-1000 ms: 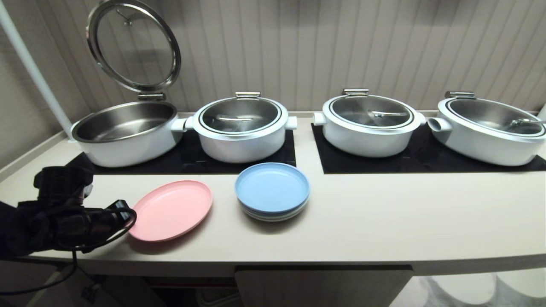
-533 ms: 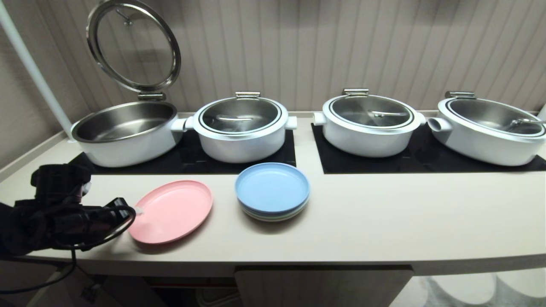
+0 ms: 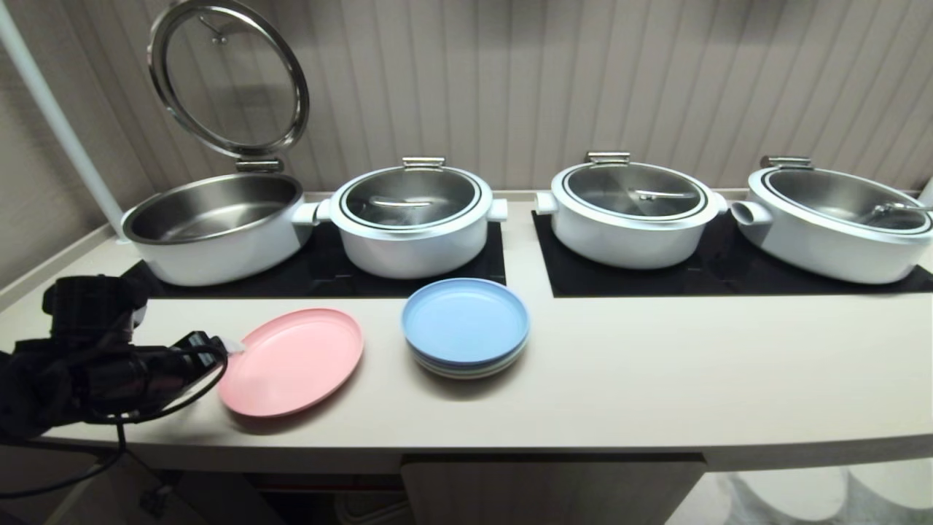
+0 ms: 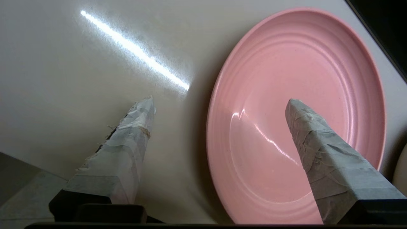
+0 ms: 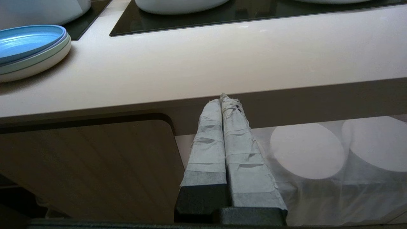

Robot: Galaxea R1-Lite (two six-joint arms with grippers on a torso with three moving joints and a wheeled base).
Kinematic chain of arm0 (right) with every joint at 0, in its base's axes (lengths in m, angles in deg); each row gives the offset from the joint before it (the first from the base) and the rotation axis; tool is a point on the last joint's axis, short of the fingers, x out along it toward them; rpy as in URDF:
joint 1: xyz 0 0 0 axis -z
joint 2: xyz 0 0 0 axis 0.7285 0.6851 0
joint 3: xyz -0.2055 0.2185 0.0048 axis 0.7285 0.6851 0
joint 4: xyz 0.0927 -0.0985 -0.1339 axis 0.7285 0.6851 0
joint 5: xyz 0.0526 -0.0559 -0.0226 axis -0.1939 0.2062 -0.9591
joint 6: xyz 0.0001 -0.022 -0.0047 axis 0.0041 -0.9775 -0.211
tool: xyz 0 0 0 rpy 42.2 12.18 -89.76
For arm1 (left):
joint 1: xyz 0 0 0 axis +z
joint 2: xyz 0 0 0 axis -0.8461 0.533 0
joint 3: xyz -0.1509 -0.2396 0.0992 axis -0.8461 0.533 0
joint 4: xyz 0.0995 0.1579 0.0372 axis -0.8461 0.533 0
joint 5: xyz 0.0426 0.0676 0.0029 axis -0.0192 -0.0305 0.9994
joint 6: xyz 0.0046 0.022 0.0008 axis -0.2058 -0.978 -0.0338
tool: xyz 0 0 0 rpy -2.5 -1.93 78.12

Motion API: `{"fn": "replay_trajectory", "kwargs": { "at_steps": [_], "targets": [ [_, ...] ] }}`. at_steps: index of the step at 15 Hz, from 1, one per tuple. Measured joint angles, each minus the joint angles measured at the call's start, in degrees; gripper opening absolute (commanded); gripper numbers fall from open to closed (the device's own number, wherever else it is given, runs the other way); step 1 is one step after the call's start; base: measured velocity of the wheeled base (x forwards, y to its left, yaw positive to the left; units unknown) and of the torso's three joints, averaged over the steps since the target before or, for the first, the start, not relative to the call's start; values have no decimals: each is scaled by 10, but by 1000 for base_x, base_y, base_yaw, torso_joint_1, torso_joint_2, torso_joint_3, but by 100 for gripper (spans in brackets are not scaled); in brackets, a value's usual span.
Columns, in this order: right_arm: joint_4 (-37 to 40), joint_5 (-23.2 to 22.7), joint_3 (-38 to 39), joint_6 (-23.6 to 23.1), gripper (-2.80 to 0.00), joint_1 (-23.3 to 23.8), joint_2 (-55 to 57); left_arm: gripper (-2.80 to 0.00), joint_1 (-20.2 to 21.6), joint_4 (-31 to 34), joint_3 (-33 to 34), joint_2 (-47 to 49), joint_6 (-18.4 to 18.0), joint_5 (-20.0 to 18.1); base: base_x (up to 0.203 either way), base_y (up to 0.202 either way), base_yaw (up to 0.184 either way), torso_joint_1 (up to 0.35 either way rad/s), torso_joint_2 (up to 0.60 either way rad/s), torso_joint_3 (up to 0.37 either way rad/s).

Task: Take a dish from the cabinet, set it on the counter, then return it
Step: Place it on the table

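Observation:
The pink dish (image 3: 295, 361) lies flat on the cream counter (image 3: 656, 379), left of centre near the front edge. My left gripper (image 3: 227, 348) is at the dish's left rim and stands open. In the left wrist view the taped fingers spread wide around my left gripper (image 4: 219, 102): one over the dish (image 4: 302, 79), the other over bare counter (image 4: 79, 79), gripping nothing. My right gripper (image 5: 222, 98) is shut and empty, parked below the counter's front edge beside the cabinet door (image 5: 86, 165).
A stack of pastel plates (image 3: 465, 324) with a blue one on top sits right of the dish. Behind, on black hob panels (image 3: 729, 281), stand an open pot (image 3: 219, 226) with raised lid (image 3: 229, 76) and three lidded pots (image 3: 412, 219). White cloth-wrapped discs (image 5: 306, 151) lie under the counter.
My left gripper has opened, letting go of the dish's left rim, and its arm has drawn back slightly to the left. The dish rests on the counter. The right arm has not moved.

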Motion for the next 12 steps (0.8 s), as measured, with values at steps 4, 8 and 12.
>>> {"fn": "replay_trajectory", "kwargs": {
  "at_steps": [4, 8, 12],
  "targets": [
    [0, 0, 0, 0, -280, 0, 0, 0, 0, -26, 1, -5, -1, 5, 0, 0, 0, 0, 0, 0],
    [0, 0, 0, 0, -280, 0, 0, 0, 1, -47, 13, -17, -52, 6, 0, 0, 0, 0, 0, 0],
    [0, 0, 0, 0, -280, 0, 0, 0, 3, -189, 67, -22, -121, 5, 0, 0, 0, 0, 0, 0]
  ]
}}
